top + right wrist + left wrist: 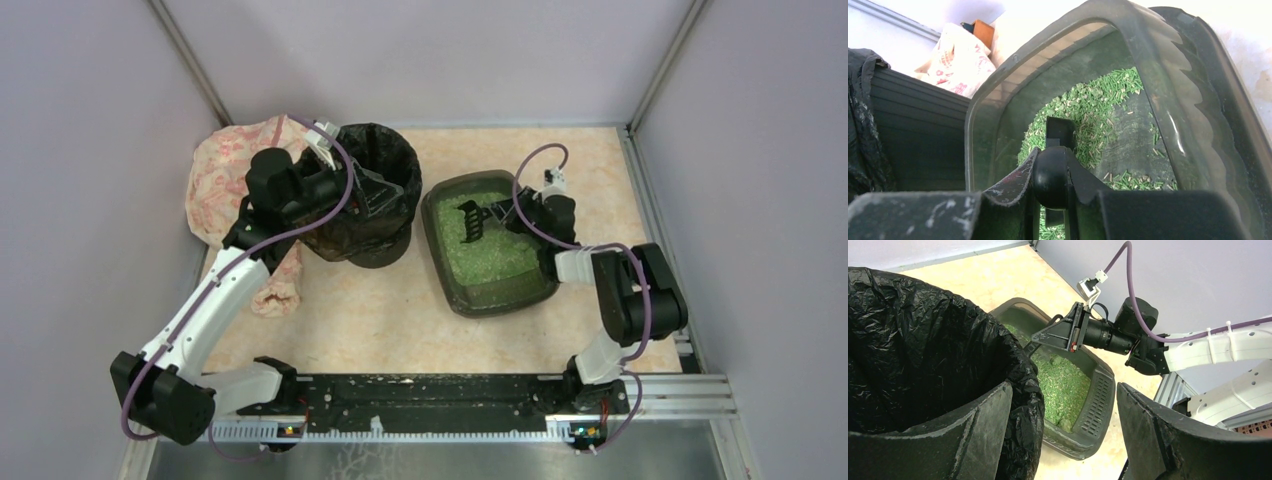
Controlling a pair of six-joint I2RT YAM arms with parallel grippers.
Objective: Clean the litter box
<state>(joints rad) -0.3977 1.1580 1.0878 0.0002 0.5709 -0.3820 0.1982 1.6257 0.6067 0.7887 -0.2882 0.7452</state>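
Observation:
The litter box [500,303] is a dark grey-green tray with green litter [480,255], right of the middle. It also shows in the left wrist view [1098,405] and the right wrist view [1158,65]. My right gripper [505,215] is shut on the handle [1050,175] of a black slotted scoop [470,220], whose head hangs over the litter at the tray's far left. My left gripper [378,190] is open at the rim of the round bin [345,240] lined with a black bag [923,340]. Its fingers [973,440] straddle that rim on the side towards the tray.
A pink-patterned cloth bag [225,180] lies behind and left of the bin, touching it. Grey walls enclose the table on three sides. The black mounting rail [430,395] runs along the near edge. Bin and tray stand a small gap apart.

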